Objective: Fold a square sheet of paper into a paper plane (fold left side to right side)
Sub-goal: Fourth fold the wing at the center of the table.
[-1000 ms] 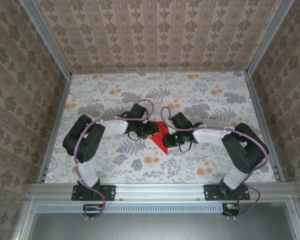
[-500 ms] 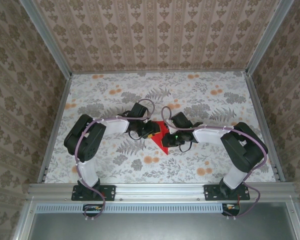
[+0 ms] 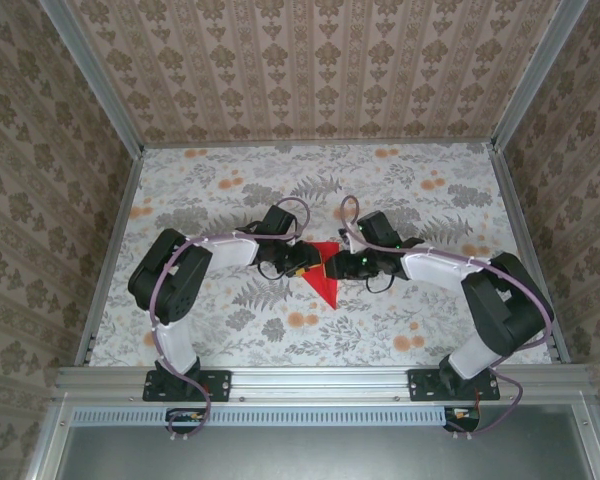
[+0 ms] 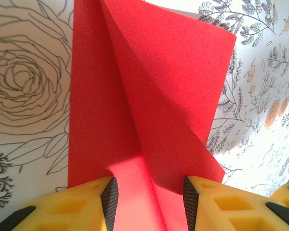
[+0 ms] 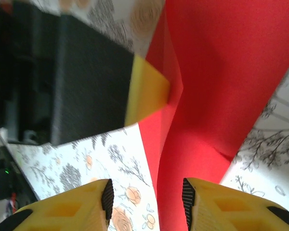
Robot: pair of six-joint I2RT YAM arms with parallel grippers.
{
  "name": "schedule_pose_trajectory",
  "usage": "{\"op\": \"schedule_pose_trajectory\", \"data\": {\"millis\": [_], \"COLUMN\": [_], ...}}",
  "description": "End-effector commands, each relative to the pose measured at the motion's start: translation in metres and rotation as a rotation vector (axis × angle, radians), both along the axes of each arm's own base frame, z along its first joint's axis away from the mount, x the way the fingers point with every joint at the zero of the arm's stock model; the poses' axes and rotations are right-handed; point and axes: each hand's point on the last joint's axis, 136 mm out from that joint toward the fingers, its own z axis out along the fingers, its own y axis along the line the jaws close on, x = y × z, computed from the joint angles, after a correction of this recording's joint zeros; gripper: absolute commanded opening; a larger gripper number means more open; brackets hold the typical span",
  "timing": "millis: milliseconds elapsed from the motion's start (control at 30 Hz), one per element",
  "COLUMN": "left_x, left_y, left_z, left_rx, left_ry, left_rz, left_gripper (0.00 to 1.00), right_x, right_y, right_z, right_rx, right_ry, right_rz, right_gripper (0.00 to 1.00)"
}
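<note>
The square sheet of paper (image 3: 326,278) is bright red and folded into a pointed shape, its tip toward the near edge, lying mid-table between both grippers. In the left wrist view the paper (image 4: 149,96) shows a central crease with a raised flap on the right. My left gripper (image 4: 149,199) stands open over it, its pads apart on either side of the crease. It sits at the paper's left edge (image 3: 308,262). My right gripper (image 5: 145,202) is open, with the paper's (image 5: 216,72) edge and tablecloth between its pads. It sits at the paper's right side (image 3: 345,266).
The flower-print tablecloth (image 3: 230,190) covers the table, with patterned walls on three sides and an aluminium rail (image 3: 320,378) along the near edge. The left gripper's yellow finger (image 5: 147,91) and dark body loom close ahead of my right gripper.
My right gripper has gone from shut to open, letting go of the paper, and its arm has risen a little. The left gripper has stayed put.
</note>
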Motion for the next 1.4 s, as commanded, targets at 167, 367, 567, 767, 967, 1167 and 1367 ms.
{"op": "schedule_pose_trajectory", "data": {"millis": [167, 367, 567, 767, 967, 1167, 1367], "left_x": [-0.007, -0.007, -0.008, -0.007, -0.008, -0.008, -0.008], "left_y": [0.010, 0.010, 0.010, 0.010, 0.011, 0.011, 0.011], "left_z": [-0.017, -0.016, -0.016, -0.016, -0.016, -0.016, -0.017], "left_rx": [0.066, 0.065, 0.066, 0.066, 0.070, 0.071, 0.073], "left_ry": [0.052, 0.049, 0.052, 0.051, 0.051, 0.053, 0.055], "left_rz": [0.022, 0.022, 0.021, 0.020, 0.020, 0.020, 0.020], "left_gripper": [0.44, 0.44, 0.44, 0.44, 0.44, 0.44, 0.44], "right_x": [0.012, 0.015, 0.013, 0.012, 0.011, 0.012, 0.013], "right_y": [0.008, 0.016, 0.023, 0.023, 0.015, 0.006, -0.003], "right_z": [0.001, -0.009, -0.019, -0.026, -0.030, -0.034, -0.038], "right_rx": [0.121, 0.129, 0.127, 0.110, 0.043, -0.020, -0.083], "right_ry": [0.051, 0.079, 0.104, 0.124, 0.115, 0.105, 0.098], "right_rz": [-0.017, -0.010, -0.001, -0.001, -0.008, -0.021, -0.031], "right_gripper": [0.49, 0.47, 0.40, 0.29, 0.09, 0.00, 0.00]}}
